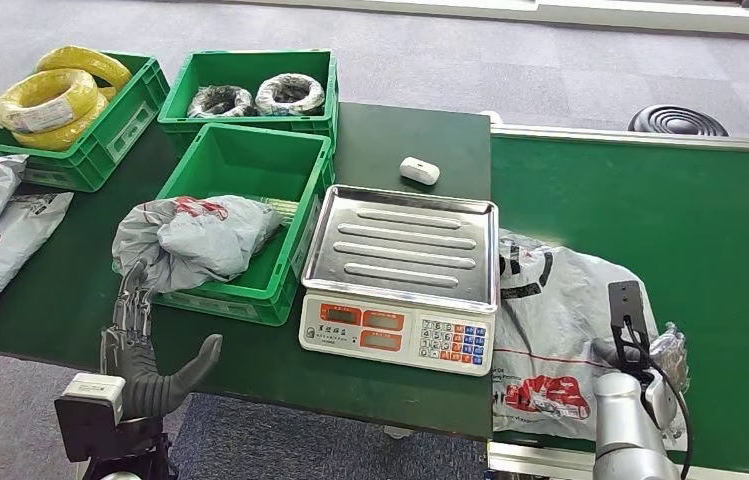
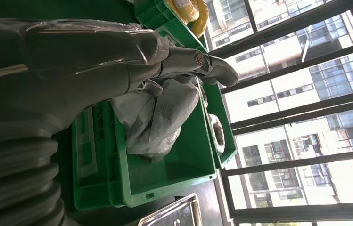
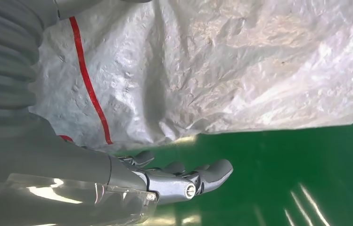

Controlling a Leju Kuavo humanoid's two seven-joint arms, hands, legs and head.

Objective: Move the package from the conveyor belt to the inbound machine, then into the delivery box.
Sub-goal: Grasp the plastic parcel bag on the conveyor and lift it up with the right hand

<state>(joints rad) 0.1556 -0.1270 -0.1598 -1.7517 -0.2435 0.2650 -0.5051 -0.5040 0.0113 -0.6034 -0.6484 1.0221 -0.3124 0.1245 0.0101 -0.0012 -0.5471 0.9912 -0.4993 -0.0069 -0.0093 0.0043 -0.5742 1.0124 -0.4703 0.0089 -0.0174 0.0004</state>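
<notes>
Two hands to watch. Your left hand hovers at the bench edge, fingers spread, holding nothing. Your right hand sits at the package on the conveyor belt; grip state I cannot tell. Risk: slack plastic slips or snags the scale corner.
</notes>
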